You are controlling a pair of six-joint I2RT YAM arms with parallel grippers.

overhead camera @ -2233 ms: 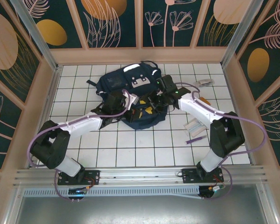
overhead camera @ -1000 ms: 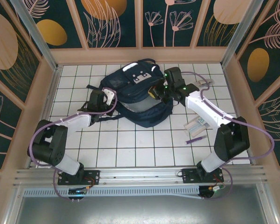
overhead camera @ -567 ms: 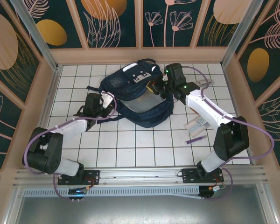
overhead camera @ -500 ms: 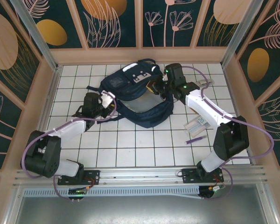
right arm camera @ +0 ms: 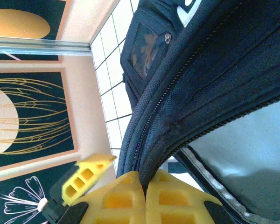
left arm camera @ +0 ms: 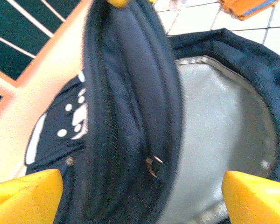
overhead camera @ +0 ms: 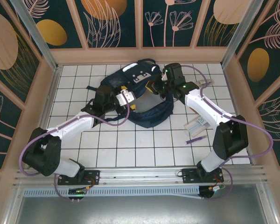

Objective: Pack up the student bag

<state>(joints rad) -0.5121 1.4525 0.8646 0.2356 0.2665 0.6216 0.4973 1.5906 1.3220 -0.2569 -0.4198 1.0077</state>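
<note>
The student bag (overhead camera: 130, 80) is a navy backpack lying at the back middle of the tiled table, its main compartment gaping and the grey lining (left arm camera: 224, 116) showing. My right gripper (overhead camera: 156, 88) is shut on the rim of the bag's raised front panel (right arm camera: 214, 60) and holds it up; the yellow fingers (right arm camera: 126, 198) pinch the fabric by the zip. My left gripper (overhead camera: 128, 101) stands wide open at the left side of the opening. Its two yellow fingertips (left arm camera: 25, 191) straddle the upright panel (left arm camera: 126, 93) without touching it.
To the right of the bag lie a clear packet (overhead camera: 197, 125), a purple pen (overhead camera: 195, 139), an orange item (overhead camera: 203, 100) and a small pale object (overhead camera: 205, 82). Wooden walls close in the table on three sides. Open tiles lie in front of the bag.
My left gripper has opened and swung from the bag's left strap side rightward to the opening. My right gripper has kept its hold on the lifted panel.
</note>
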